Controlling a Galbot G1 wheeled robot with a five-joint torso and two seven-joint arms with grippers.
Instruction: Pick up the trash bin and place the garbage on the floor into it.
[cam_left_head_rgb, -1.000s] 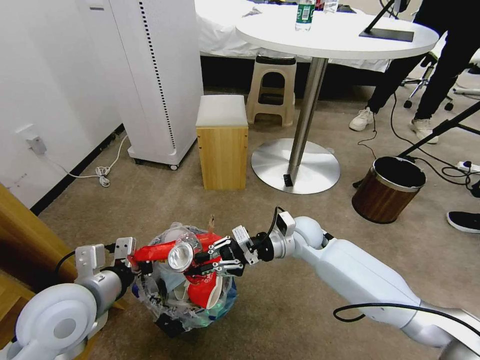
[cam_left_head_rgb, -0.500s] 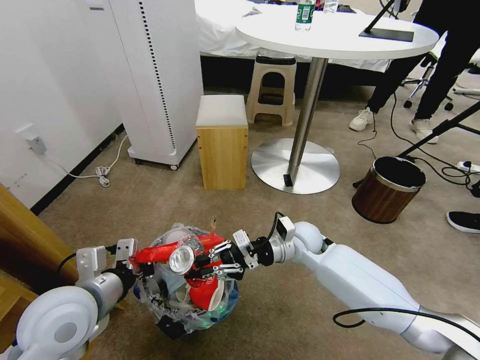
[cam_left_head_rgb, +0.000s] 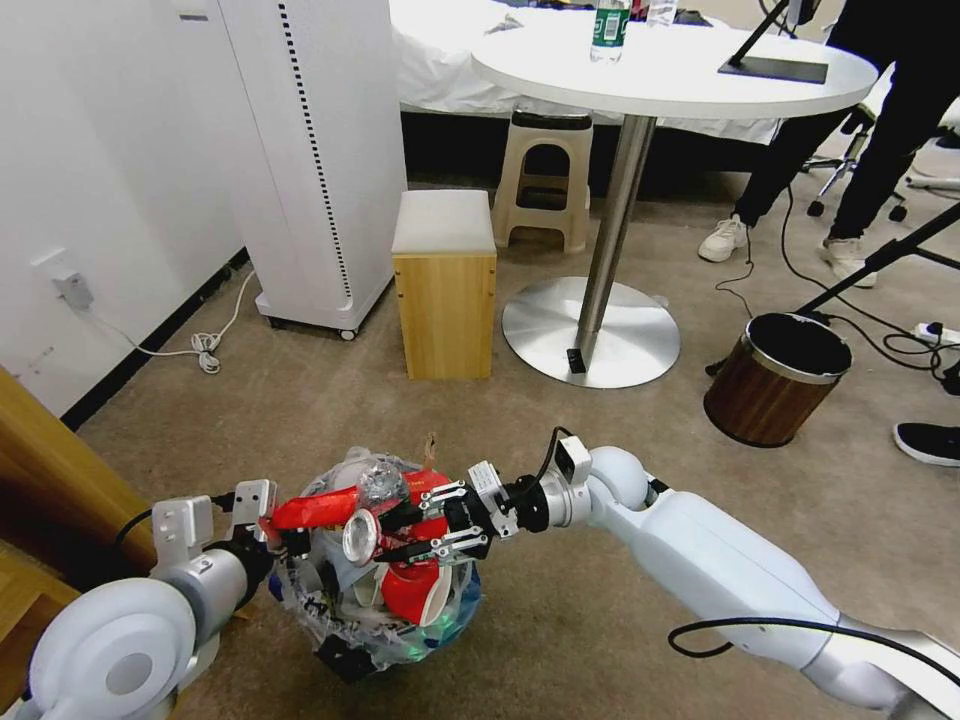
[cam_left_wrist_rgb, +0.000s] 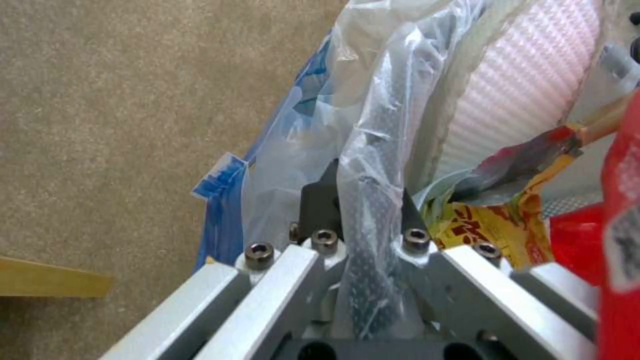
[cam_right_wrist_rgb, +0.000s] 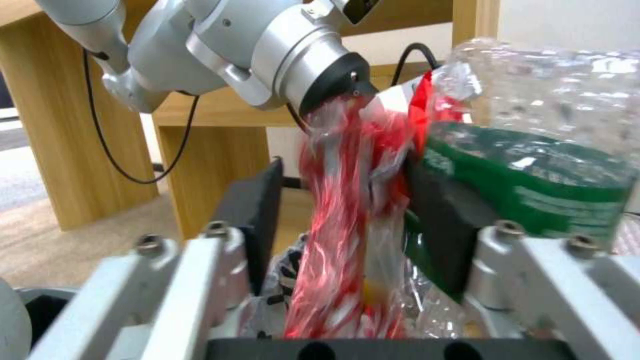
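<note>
Beige carpet (cam_left_head_rgb: 300, 400). We see the trash bin (cam_left_head_rgb: 340, 645) low in front, heaped with garbage (cam_left_head_rgb: 405, 590); left gripper (cam_left_wrist_rgb: 363, 220) pinches its bag rim. Right gripper (cam_left_head_rgb: 400, 535) open over the heap, letting go of a piece of red garbage (cam_right_wrist_rgb: 340, 220).

Left gripper (cam_left_head_rgb: 283, 527) low at near left, fingers (cam_left_wrist_rgb: 320, 200) clamped on a fold of clear bag (cam_left_wrist_rgb: 373, 165); right arm stretched across from far right, right gripper (cam_left_head_rgb: 405, 533) facing it, pads (cam_right_wrist_rgb: 257, 220) apart around red wrapper (cam_right_wrist_rgb: 340, 220).
</note>
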